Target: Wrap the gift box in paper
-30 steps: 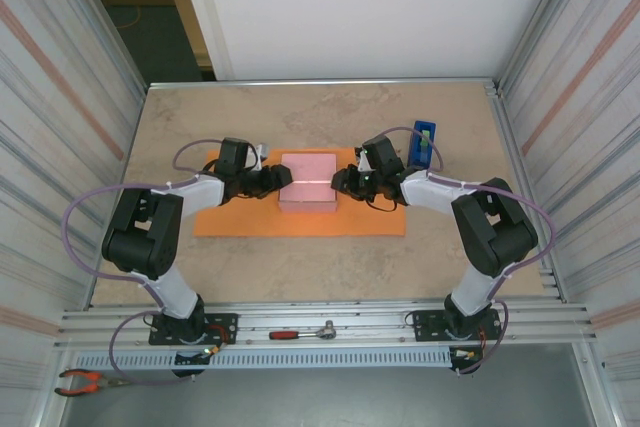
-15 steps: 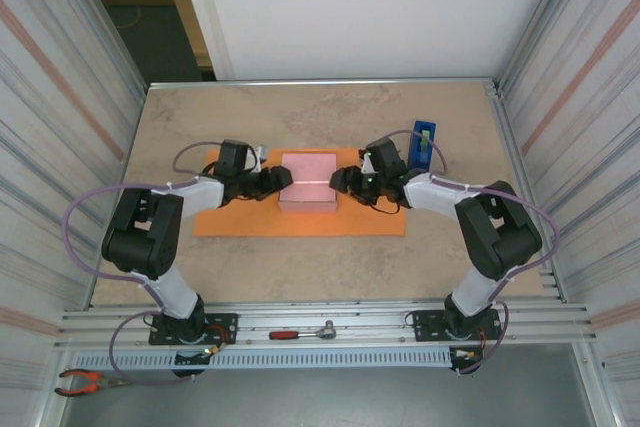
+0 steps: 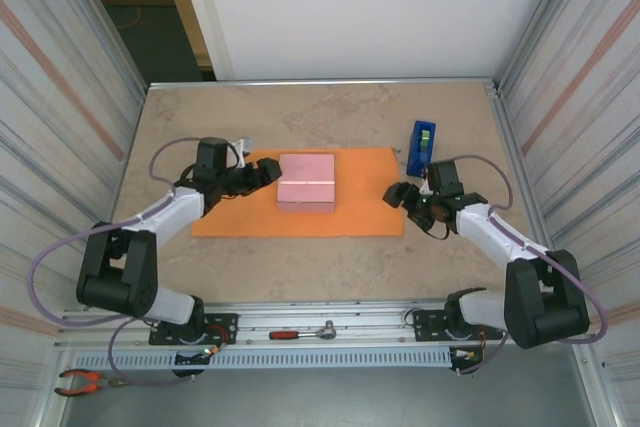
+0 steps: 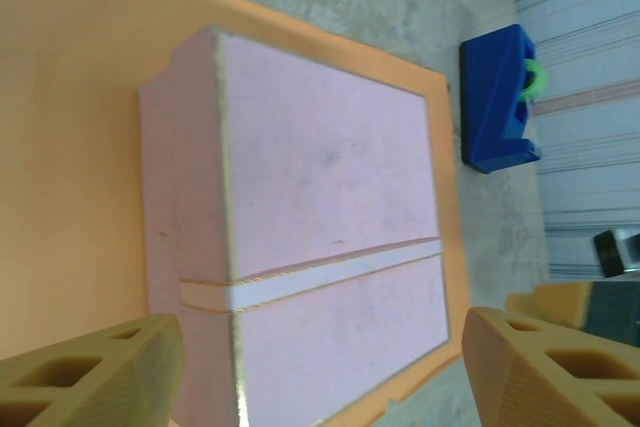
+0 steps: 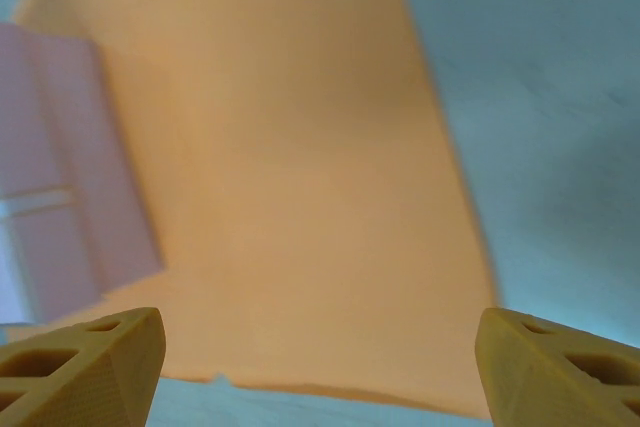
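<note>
left pincer (image 3: 268,173) wide, empty, just left of small pale pink flat gift box (image 3: 307,182) | right pincer (image 3: 393,194) wide, empty, at right edge of thin orange paper sheet (image 3: 300,220)

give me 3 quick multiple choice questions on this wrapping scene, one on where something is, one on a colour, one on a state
1. Where is the gift box relative to the paper?
A. on the bare table beside it
B. lying on top of it
C. tucked underneath it

2. What colour is the tape dispenser?
A. red
B. white
C. blue

3. How do the left gripper and the right gripper stand?
A. both open, holding nothing
B. both shut on the box
C. left shut on the sheet, right open

Answers:
1 B: orange shows on every side of the box.
2 C: its body is plainly blue, by the paper's far right corner.
3 A: each wrist view shows its fingers wide apart with nothing between them.
</note>
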